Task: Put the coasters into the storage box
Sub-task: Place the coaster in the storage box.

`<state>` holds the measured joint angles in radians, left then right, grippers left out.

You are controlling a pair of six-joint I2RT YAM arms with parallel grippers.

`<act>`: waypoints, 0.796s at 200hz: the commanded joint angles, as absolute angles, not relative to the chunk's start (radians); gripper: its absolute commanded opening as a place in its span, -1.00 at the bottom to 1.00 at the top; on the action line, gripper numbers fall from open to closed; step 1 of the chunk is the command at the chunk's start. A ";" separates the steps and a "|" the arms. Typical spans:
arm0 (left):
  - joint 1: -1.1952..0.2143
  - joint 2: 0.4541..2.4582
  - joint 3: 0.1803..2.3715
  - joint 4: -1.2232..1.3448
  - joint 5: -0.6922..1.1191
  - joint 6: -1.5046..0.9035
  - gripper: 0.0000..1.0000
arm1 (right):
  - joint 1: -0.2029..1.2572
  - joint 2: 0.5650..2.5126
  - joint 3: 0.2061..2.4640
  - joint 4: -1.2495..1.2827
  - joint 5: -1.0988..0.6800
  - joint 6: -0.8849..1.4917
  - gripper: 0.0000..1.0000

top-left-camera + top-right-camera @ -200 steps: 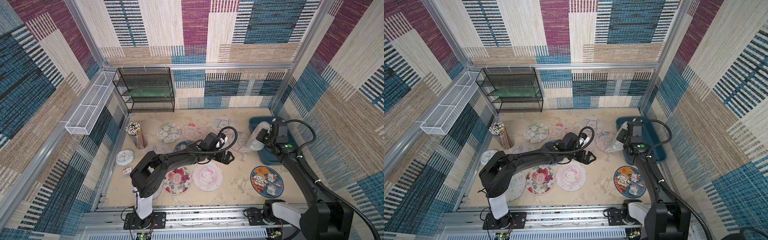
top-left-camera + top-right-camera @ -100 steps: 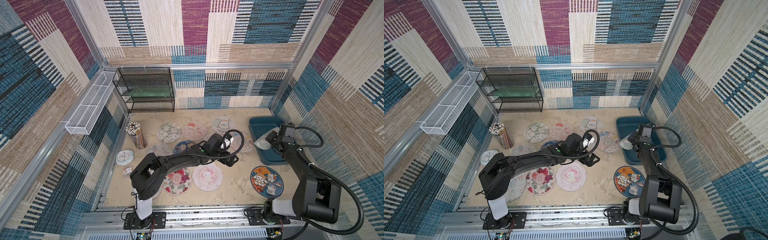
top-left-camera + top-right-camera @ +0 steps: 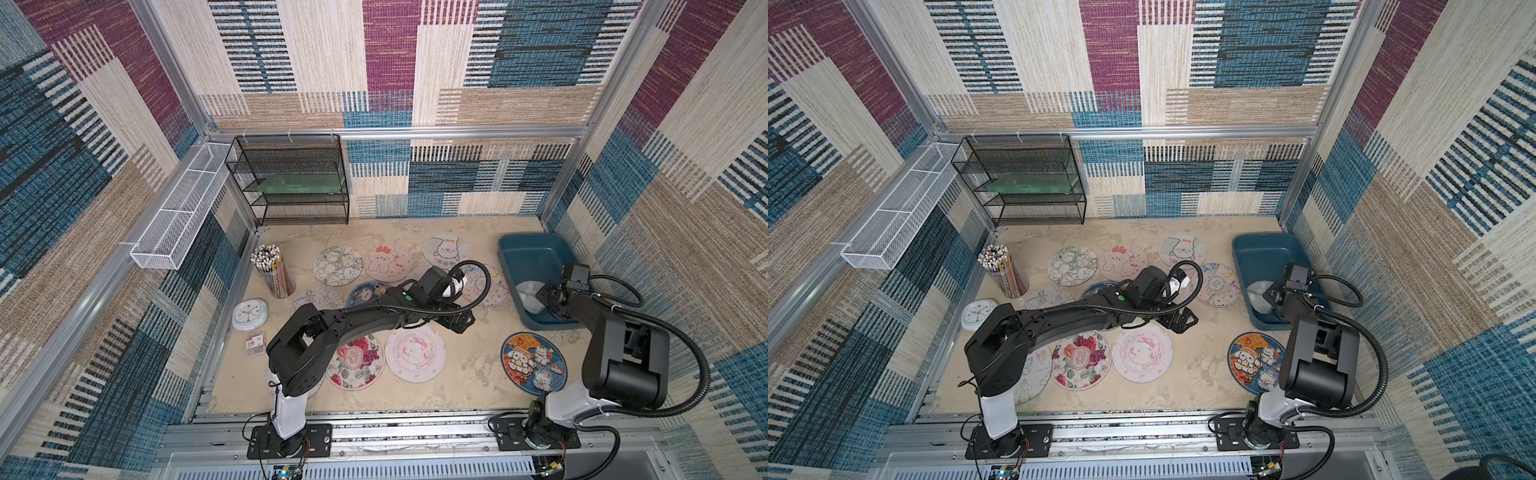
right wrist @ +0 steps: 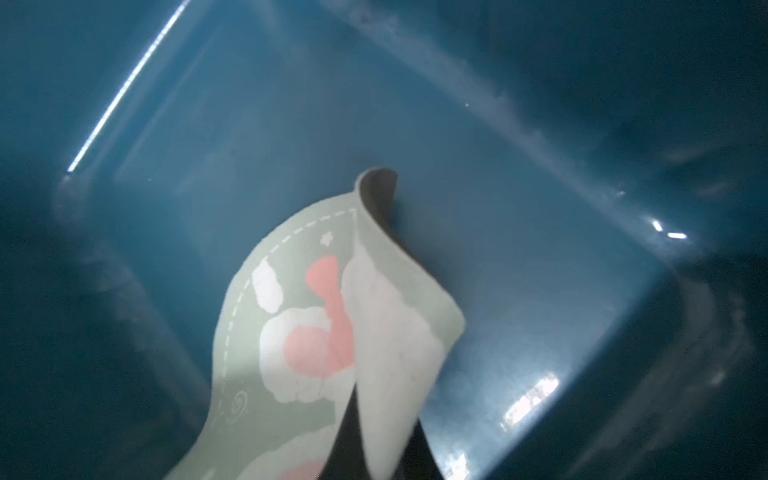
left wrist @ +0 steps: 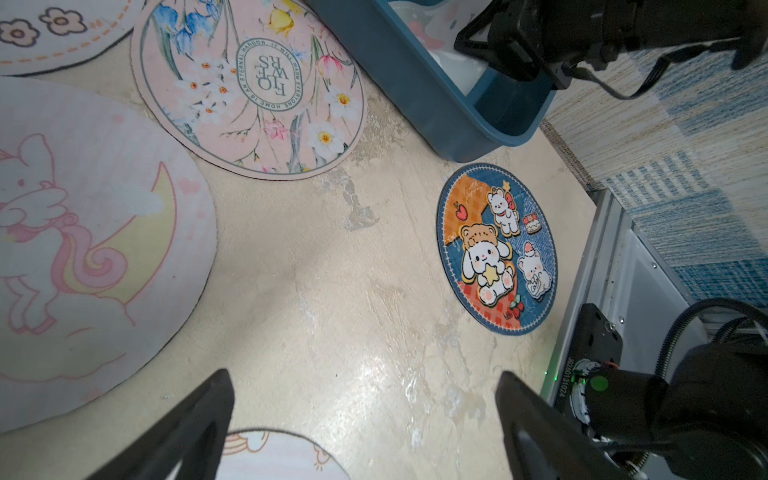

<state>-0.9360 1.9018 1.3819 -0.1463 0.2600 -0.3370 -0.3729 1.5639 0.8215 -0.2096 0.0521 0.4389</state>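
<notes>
- Progress: early stage, judged from the layout. One mat has reached the box, none is seen lying loose inside it, and the rest lie on the table
- Teal-blue rectangular plastic storage box (image 3: 536, 253): at the right of the frame in both top views, against the right wall; the far half of its floor is bare
- Right gripper (image 3: 543, 298): jaws closed on a pale-green flexible round coaster (image 4: 299, 324) printed with a pink-and-white cartoon. The mat hangs folded inside the near half of the box, and whether it touches the floor cannot be told
- Left gripper (image 5: 361, 378): jaws spread wide and empty, over the bare beige tabletop (image 5: 332, 291) near mid-frame in the top views
- Coasters left on the table: at least ten, lying flat
  - blue-rimmed round mat with cartoon bears (image 3: 533, 363), lower right of the frame, just in front of the box
  - pink floral round mat (image 5: 249, 87), beside the box's left wall
  - pink unicorn round mat (image 3: 415, 353) and red rose round mat (image 3: 353, 361), lower centre
- Work left, as a judgement: release of the held mat, then a pick and carry for every mat on the table
</notes>
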 commanded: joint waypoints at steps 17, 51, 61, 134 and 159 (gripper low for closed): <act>-0.936 1.911 1.396 -0.161 0.251 -0.295 0.94 | -0.402 1.584 0.823 -0.188 0.077 0.414 -0.82; -0.936 1.917 1.403 -0.167 0.250 -0.289 0.94 | -0.418 1.594 0.826 -0.177 0.065 0.411 -0.51; -0.936 1.921 1.407 -0.172 0.253 -0.288 0.94 | -0.418 1.597 0.826 -0.174 0.055 0.408 -0.32; -0.937 1.940 1.434 -0.213 0.256 -0.281 0.94 | -0.415 1.488 0.791 -0.176 0.020 0.392 0.92; -0.938 1.948 1.444 -0.227 0.266 -0.284 0.93 | -0.398 1.419 0.781 -0.193 0.013 0.379 0.89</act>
<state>-0.9360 1.9408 1.4311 -0.1993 0.2607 -0.3264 -0.4126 1.4677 0.7864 -0.2005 0.0296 0.3958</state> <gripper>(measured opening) 0.968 0.942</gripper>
